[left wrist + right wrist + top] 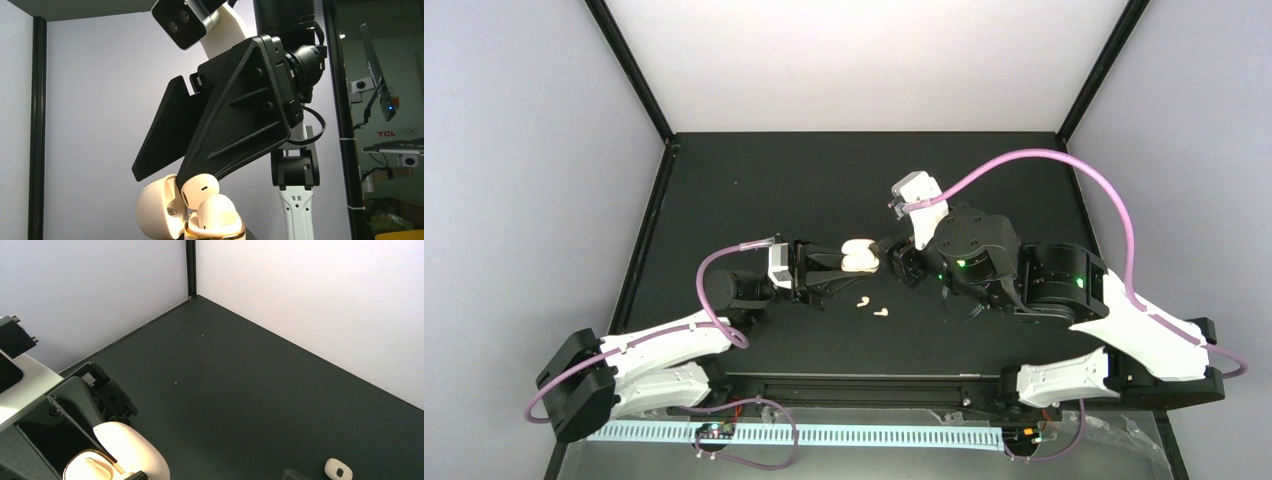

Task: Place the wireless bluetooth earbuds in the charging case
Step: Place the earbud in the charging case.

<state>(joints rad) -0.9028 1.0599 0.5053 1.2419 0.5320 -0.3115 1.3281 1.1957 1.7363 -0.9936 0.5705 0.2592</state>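
1. The right fingers (240,115) stand apart, one tip touching an earbud (200,189) seated in the charging case (155,210).
2. The left fingers (75,402) clamp that open case above the tabletop's (754,190) middle.
3. Two loose earbuds (861,300) (882,312) lie nearer the near edge.
4. Red "TCL" lettering (387,133) shows outside the enclosure.

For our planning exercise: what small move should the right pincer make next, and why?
Probably the right pincer should press down slightly: its finger touches an earbud standing above its neighbour in the charging case, held by the left pincer.
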